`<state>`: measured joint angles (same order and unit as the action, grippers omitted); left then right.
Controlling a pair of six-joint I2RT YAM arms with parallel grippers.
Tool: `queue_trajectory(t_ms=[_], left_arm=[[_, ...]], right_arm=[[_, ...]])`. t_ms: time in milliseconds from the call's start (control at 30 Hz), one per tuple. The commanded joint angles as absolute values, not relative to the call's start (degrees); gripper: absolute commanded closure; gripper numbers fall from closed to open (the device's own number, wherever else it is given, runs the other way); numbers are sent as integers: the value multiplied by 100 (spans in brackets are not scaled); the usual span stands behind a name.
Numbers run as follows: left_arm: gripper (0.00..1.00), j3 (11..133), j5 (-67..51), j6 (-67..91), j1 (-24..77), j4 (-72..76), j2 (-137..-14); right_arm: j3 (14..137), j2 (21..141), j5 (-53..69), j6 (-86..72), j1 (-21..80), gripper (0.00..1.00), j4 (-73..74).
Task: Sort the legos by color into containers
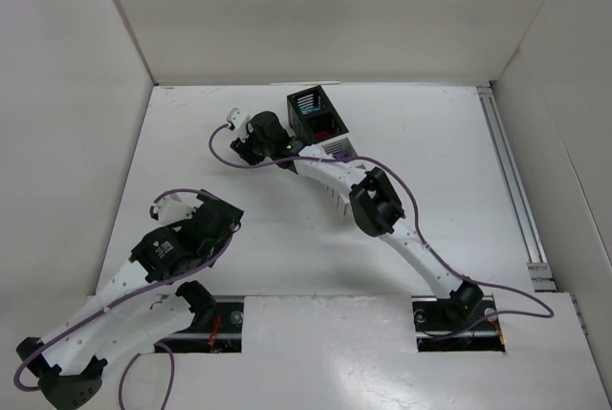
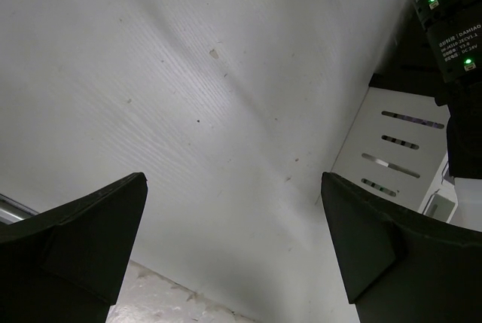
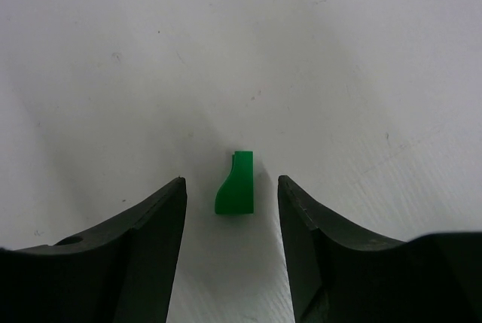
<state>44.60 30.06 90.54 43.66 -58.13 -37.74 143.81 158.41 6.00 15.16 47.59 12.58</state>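
A small green lego [image 3: 235, 184] lies on the white table, between the tips of my right gripper [image 3: 230, 180], which is open with the fingers apart from it on both sides. In the top view the right gripper [image 1: 241, 140] is just left of the containers, and the green lego is hidden under it. A black slatted bin [image 1: 312, 110] holds cyan and red pieces. A white bin [image 1: 337, 151] beside it is mostly covered by the right arm. My left gripper [image 1: 227, 212] is open and empty, high over bare table [image 2: 232, 181].
The white slatted bin wall [image 2: 392, 150] and the right arm's black wrist [image 2: 444, 14] show at the right of the left wrist view. White walls enclose the table on the back and both sides. A metal rail [image 1: 512, 181] runs along the right edge.
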Motion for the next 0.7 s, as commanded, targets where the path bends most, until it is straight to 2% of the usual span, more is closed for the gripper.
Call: queue_trajectory(t_ms=[0, 167, 533, 667], left_arm=[[0, 4430, 3155, 9185, 4351, -5933, -3700], [0, 4491, 3155, 9185, 4351, -5985, -3700], [0, 4597, 3155, 9237, 4351, -6143, -3647], [0, 4597, 3155, 9237, 4351, -6144, -3595]], right_arm=[[14344, 15838, 642, 1354, 4737, 43, 1159], [14194, 15786, 580, 1187, 4737, 44, 1274], [14194, 15733, 212, 1072, 4737, 79, 1634], [13862, 15452, 428, 1072, 4737, 83, 1355]])
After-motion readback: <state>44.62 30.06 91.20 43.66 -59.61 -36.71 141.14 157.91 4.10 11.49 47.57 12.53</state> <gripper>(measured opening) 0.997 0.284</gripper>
